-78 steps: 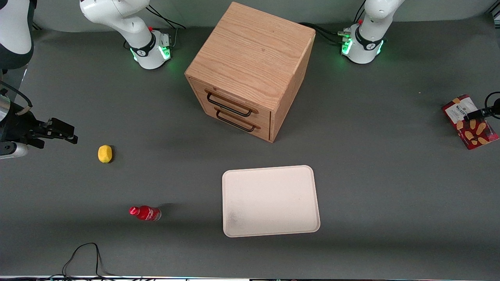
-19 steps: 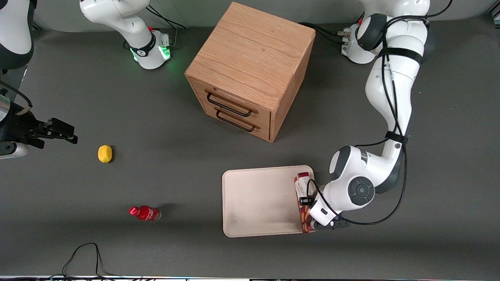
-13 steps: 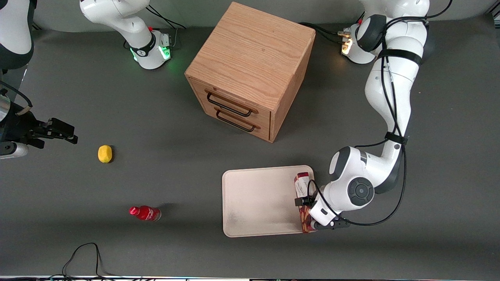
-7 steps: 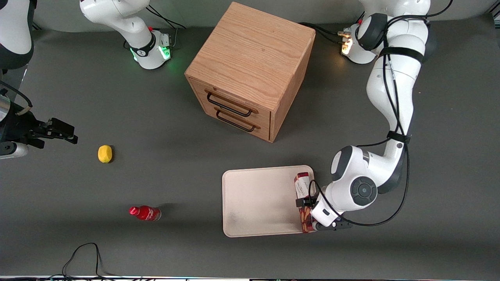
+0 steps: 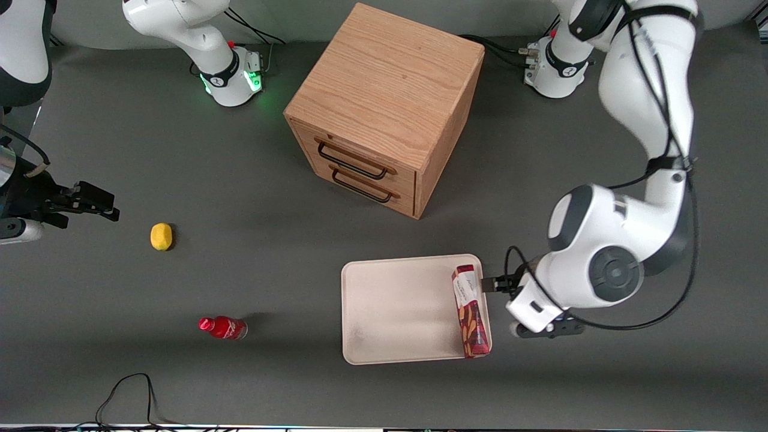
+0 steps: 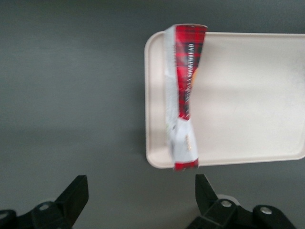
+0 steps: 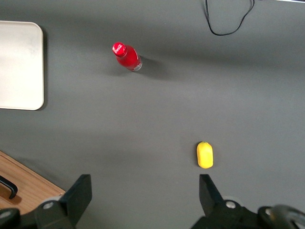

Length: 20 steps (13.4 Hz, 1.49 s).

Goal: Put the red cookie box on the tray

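The red cookie box stands on its narrow long side on the cream-white tray, along the tray's edge toward the working arm's end. One end of the box reaches the tray's rim nearest the front camera. My left gripper is open and empty, raised above the table just beside that tray edge and apart from the box. In the left wrist view the box stands on the tray, and the gripper hangs over bare table with its fingers wide apart.
A wooden two-drawer cabinet stands farther from the front camera than the tray. A small red bottle and a yellow lemon lie toward the parked arm's end. A black cable loops near the front edge.
The gripper has let go of the cookie box, risen and pulled away toward the working arm's end. The box stays on the tray where it was.
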### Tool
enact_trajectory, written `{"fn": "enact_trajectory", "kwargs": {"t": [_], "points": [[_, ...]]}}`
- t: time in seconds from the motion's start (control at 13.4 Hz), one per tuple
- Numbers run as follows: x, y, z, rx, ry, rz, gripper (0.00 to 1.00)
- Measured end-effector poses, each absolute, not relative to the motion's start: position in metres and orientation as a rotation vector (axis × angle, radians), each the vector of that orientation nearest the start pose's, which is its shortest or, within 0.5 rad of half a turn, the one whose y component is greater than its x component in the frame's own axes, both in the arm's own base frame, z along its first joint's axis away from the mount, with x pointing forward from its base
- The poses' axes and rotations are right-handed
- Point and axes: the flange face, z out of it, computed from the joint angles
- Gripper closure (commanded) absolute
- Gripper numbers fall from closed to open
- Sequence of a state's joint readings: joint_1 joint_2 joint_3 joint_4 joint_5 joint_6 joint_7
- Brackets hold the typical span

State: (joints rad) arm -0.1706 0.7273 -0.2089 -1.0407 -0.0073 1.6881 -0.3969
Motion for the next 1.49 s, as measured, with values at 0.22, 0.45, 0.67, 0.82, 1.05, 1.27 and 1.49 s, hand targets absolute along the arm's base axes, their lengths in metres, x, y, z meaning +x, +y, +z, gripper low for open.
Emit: {"fn": "enact_trajectory", "kwargs": {"t": [0.22, 0.45, 0.67, 0.82, 1.05, 1.27, 1.49], "points": [[0.672, -0.171, 0.461, -3.212, -0.031, 0.170, 0.00], [0.628, -0.103, 0.503, -3.175, -0.046, 0.173, 0.00], [0.594, -0.049, 0.549, -3.155, -0.041, 0.190, 0.00], [0.579, -0.022, 0.573, -3.146, -0.061, 0.204, 0.00], [0.570, -0.018, 0.597, -3.116, -0.058, 0.210, 0.00], [0.571, -0.018, 0.602, -3.113, -0.056, 0.196, 0.00], [0.574, -0.018, 0.604, -3.104, -0.063, 0.184, 0.00]]}}
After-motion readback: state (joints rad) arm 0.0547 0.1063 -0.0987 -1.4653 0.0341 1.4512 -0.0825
